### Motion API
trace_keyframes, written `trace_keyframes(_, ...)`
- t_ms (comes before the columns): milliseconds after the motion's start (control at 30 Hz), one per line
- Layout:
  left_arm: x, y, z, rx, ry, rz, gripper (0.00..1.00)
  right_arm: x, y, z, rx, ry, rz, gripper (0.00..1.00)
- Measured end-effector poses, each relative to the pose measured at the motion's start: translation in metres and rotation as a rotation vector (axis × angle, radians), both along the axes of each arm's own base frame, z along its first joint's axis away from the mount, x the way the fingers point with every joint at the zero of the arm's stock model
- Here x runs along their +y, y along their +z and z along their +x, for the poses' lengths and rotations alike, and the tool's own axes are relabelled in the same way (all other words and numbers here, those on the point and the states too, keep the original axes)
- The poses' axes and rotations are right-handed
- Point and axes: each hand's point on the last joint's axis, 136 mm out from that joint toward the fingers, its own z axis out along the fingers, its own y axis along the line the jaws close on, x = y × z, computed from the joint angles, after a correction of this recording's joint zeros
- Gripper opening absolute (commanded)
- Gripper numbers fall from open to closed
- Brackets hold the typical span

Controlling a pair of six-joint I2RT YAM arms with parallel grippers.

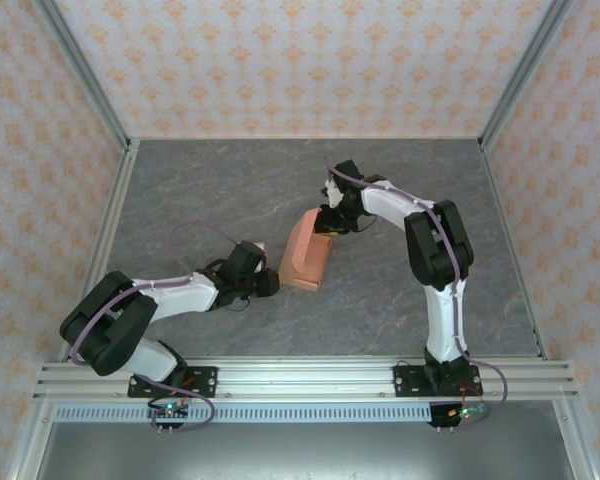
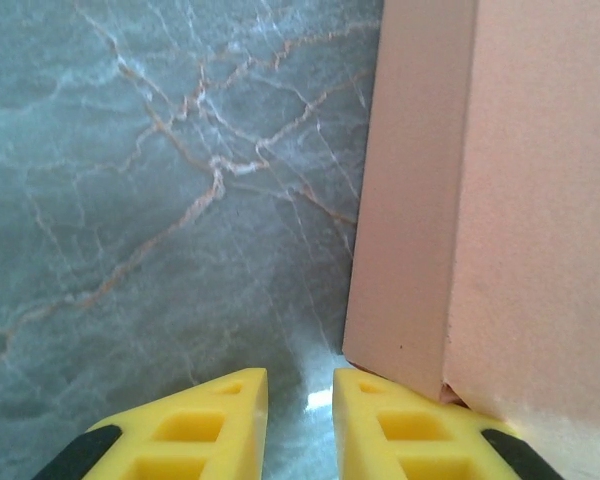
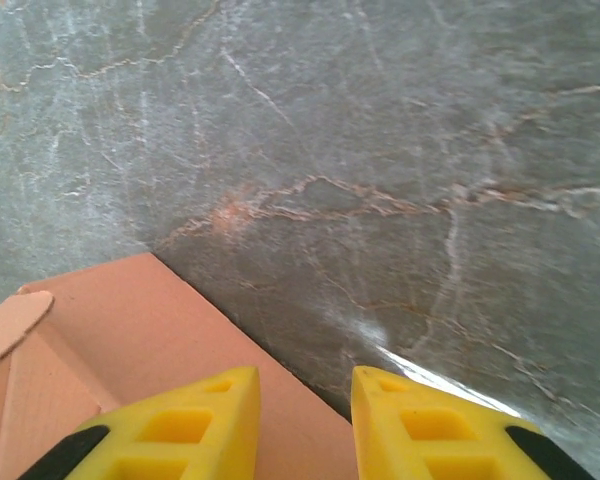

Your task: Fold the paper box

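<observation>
Two grippers, one box (image 1: 305,262) between them, mid-table (image 1: 210,190), sitting on its base. My left gripper (image 2: 300,378) sits at its near corner, jaws a narrow slit apart with just table in the gap and one finger right up against the cardboard. Right gripper (image 3: 305,372) hovers over the far end, where a flap sticks out, jaws partly apart, nothing pinched.
</observation>
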Motion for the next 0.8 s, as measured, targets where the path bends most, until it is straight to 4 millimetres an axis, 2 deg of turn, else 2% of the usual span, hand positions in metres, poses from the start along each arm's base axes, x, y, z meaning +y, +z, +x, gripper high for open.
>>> trace_keyframes(233, 0.014, 0.004, 0.032, -0.021, 0.050, 0.035, 0.24, -0.020, 0.000, -0.003, -0.002, -0.051, -0.040, 0.32)
trace_keyframes(400, 0.020, 0.004, 0.056, -0.034, 0.073, 0.056, 0.24, -0.033, -0.002, -0.012, 0.018, -0.095, -0.049, 0.35)
trace_keyframes(633, 0.028, 0.005, 0.087, -0.048, 0.105, 0.067, 0.23, -0.042, -0.003, -0.029, 0.035, -0.136, -0.046, 0.35)
trace_keyframes(800, 0.032, 0.012, 0.108, -0.077, 0.112, 0.069, 0.23, -0.043, -0.004, -0.040, 0.037, -0.156, -0.028, 0.35)
